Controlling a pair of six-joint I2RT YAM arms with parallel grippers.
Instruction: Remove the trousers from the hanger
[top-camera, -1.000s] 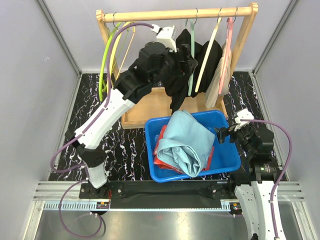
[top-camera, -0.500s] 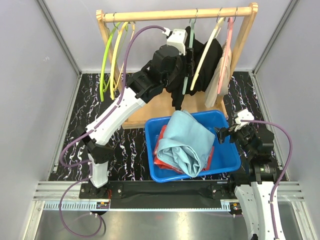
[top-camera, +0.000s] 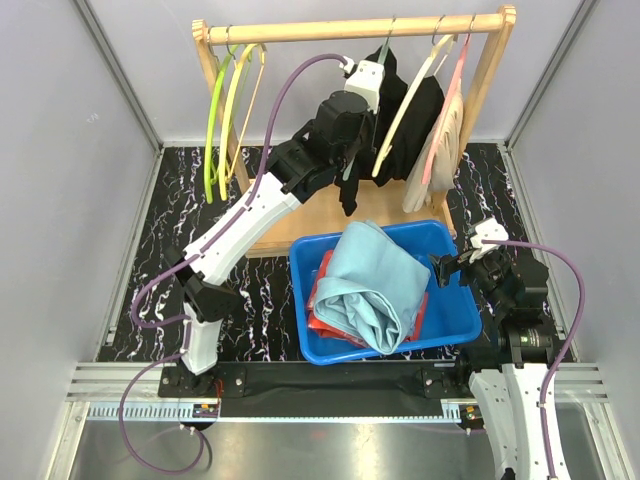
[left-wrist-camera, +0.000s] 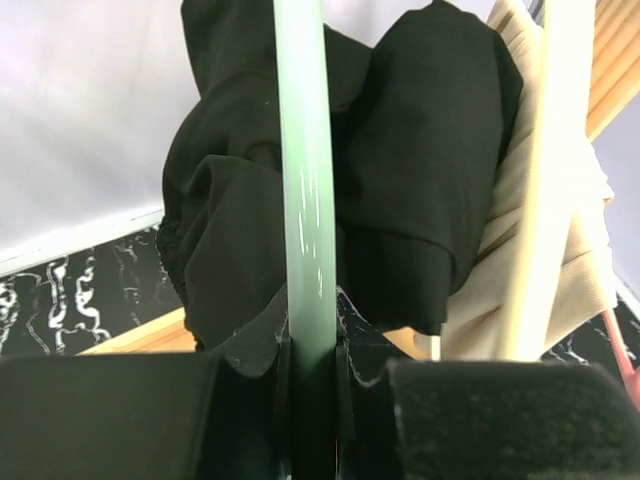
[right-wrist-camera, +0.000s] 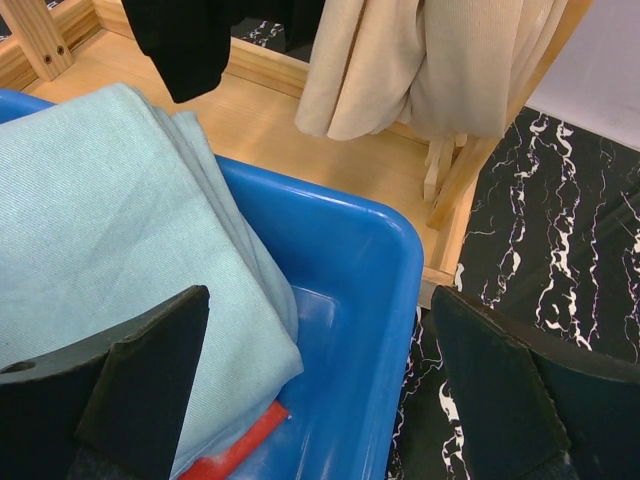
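The left gripper (left-wrist-camera: 314, 385) pinches the green hanger (left-wrist-camera: 305, 200). The black trousers (left-wrist-camera: 425, 150) draped on it look soft and light, probably easiest taken at a hanging fold. The right gripper (right-wrist-camera: 318, 385) hangs with its jaws spread.

Enclosure with plain pale grey walls (top-camera: 60, 150) joined by slanting metal corner struts (top-camera: 118, 78). A black surface (top-camera: 262, 292) veined in white carries a wooden rack (top-camera: 300, 29); an aluminium rail (top-camera: 110, 381) borders its near edge. Lighting is even.
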